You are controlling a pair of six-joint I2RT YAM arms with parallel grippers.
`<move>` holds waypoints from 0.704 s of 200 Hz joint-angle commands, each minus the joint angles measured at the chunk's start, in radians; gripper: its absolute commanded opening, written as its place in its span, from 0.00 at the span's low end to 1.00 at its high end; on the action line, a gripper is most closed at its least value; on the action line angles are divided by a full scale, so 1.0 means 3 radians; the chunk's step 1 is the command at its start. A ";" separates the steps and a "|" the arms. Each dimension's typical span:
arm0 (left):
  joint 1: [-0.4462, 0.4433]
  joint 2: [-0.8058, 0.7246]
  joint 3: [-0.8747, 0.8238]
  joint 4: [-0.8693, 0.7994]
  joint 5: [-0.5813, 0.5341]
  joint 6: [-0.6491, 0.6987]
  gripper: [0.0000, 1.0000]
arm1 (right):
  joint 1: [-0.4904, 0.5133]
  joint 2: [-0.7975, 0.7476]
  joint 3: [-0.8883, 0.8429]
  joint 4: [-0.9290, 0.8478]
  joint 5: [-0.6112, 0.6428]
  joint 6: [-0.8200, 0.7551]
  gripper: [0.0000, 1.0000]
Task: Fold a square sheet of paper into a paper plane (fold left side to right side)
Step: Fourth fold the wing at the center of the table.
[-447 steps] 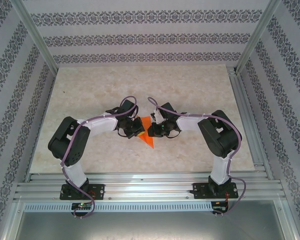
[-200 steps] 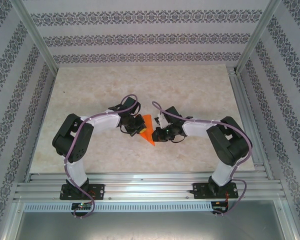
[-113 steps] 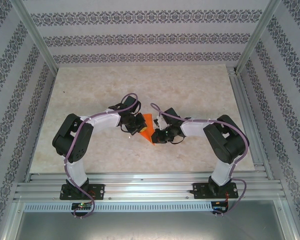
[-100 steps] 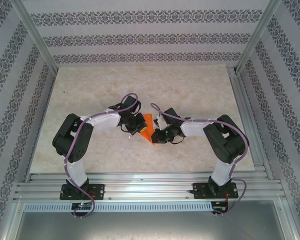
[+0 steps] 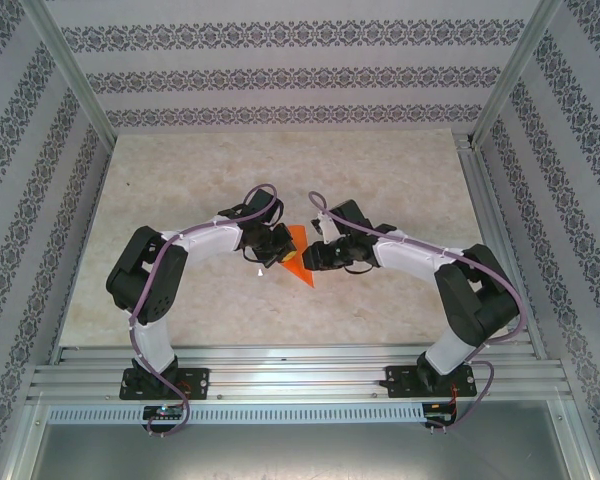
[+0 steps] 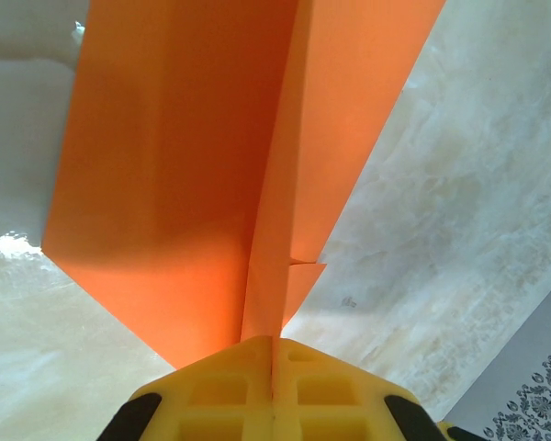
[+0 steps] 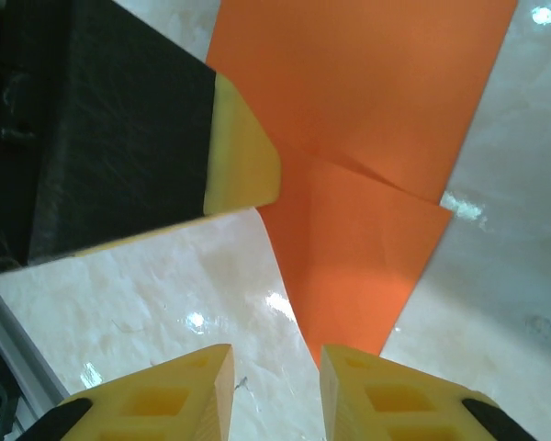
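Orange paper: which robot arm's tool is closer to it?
Left. The left tool is shut right on the orange paper, pinching its folded edge. The right tool sits open just at the paper's pointed tip, not gripping it.

place: robot lab cell | evidence: aluminium frame point(image 5: 290, 375), wallpapered panels point(image 5: 280, 80), marble-look tabletop point(image 5: 280, 170)

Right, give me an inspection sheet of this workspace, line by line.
Surface: pale marbled tabletop, glossy.
Job's things: folded bright orange paper wedge, mid-table between the two arms, creased, its point toward the arm bases.
Clutter: a small white scrap by the left gripper.
Grippers: left jaws shut on the paper's fold; right jaws open, the paper's tip at their gap, not gripped.
Cables: purple cables run along both arms and loop above the wrists.
Surroundings: patterned wallpaper walls; aluminium frame rails at the near edge.
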 commanded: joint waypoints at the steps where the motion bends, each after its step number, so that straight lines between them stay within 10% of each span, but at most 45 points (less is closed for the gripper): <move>1: -0.0028 0.0007 0.0097 -0.0120 -0.0031 -0.0010 0.00 | 0.0088 0.0212 0.0103 -0.0049 0.0088 -0.0111 0.32; 141: -0.0027 0.0013 0.0125 -0.0107 0.0008 -0.0023 0.00 | 0.0181 0.0684 0.0256 0.0251 0.0257 0.0010 0.22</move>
